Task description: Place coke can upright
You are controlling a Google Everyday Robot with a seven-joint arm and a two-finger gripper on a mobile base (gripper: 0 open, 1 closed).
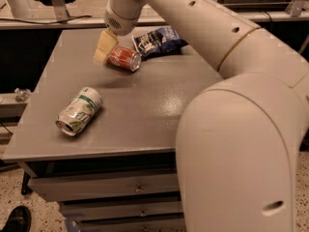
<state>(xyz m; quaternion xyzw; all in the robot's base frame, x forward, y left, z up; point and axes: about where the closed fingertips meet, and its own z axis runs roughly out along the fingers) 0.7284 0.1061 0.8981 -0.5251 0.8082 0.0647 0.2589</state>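
The hand [107,48] is at the far side of the tabletop [145,110], at the left end of the coke can [124,58], which lies on its side. I cannot tell whether the hand grips it. A chip bag [157,40] lies just right of the can, and a green can [79,111] lies well apart, nearer left.

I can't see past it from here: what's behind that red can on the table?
A dark blue chip bag lies just behind the coke can, its nearest corner hidden by the can. The gripper covers the can's left end.
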